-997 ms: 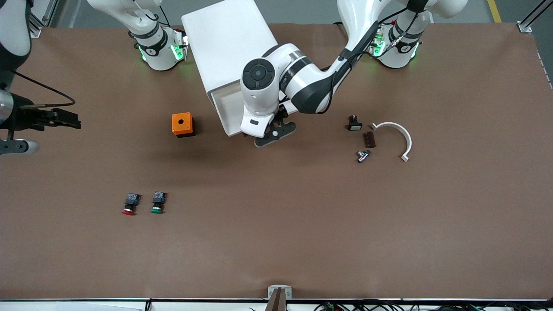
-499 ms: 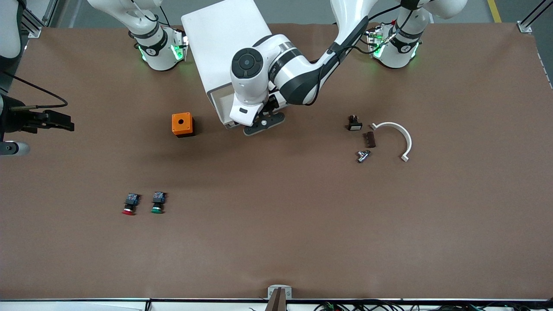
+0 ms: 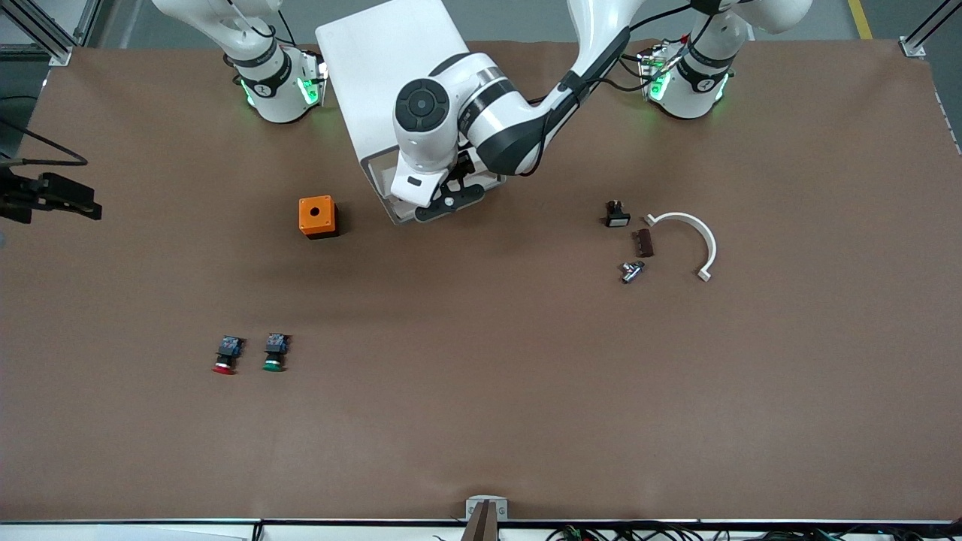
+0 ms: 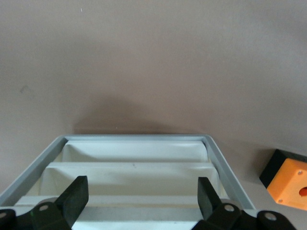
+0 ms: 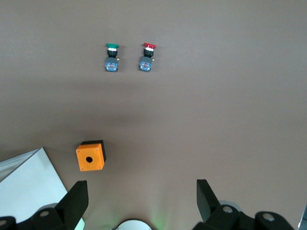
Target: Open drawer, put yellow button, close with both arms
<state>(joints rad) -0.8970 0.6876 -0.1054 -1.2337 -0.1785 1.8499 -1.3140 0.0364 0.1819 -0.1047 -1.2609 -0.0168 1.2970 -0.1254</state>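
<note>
A robotics lab: two bench-mounted white arms [image 3: 481,128] at a brown-covered table [image 3: 526,391], aluminium framing.

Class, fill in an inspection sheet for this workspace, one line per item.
Surface: brown table, flat cover.
Job's things: drawer shut in the white cabinet; yellow button not seen.
Clutter: orange cube beside the cabinet; red button and green button nearer the camera; white curved piece with small dark parts beside it.
Grippers: left gripper open over the drawer; right gripper open, high over the table.
Cables: black cable along the left arm.
Surroundings: metal frame post at the table corner.
</note>
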